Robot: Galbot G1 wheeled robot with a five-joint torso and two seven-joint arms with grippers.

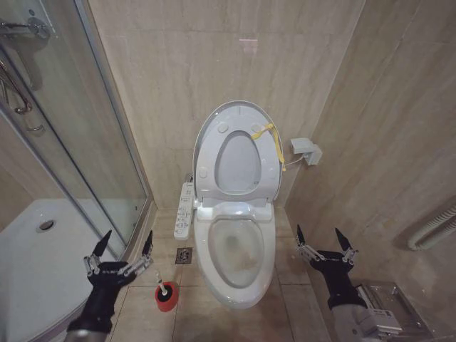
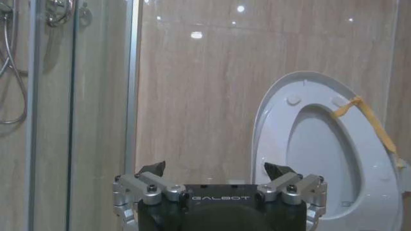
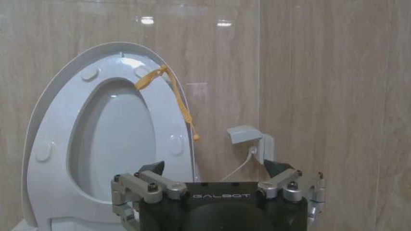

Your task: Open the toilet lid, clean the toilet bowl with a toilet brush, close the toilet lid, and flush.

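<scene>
Head view first: the toilet bowl (image 1: 235,249) sits dead centre against the beige tiled wall, and everything else lines up around it. The toilet lid (image 1: 214,132) is up, leaning back on the wall right behind the bowl, with the ring seat (image 1: 239,165) raised flat against it and a yellow cord (image 1: 274,146) hanging off its upper right edge. A side control panel (image 1: 184,210) runs along the bowl's left rim. On the floor just left of the bowl's front stands the red holder (image 1: 167,298) with the toilet brush (image 1: 161,286) stuck in it, white handle poking up. The left gripper (image 1: 127,246) hovers left of the bowl, above and a bit left of the brush, fingers spread wide with nothing between them. The right gripper (image 1: 322,239) hangs to the right of the bowl, also spread wide and empty. A glass shower door (image 1: 78,128) is further off to the left.

Left wrist view: the left gripper (image 2: 215,169) points at the wall with its fingers wide apart, the raised lid (image 2: 276,110) off to one side, cord (image 2: 369,122) dangling.

Right wrist view: the right gripper (image 3: 215,168) is gaping too, facing the upright lid (image 3: 57,101) and a small wall socket (image 3: 247,137) beside it.
</scene>
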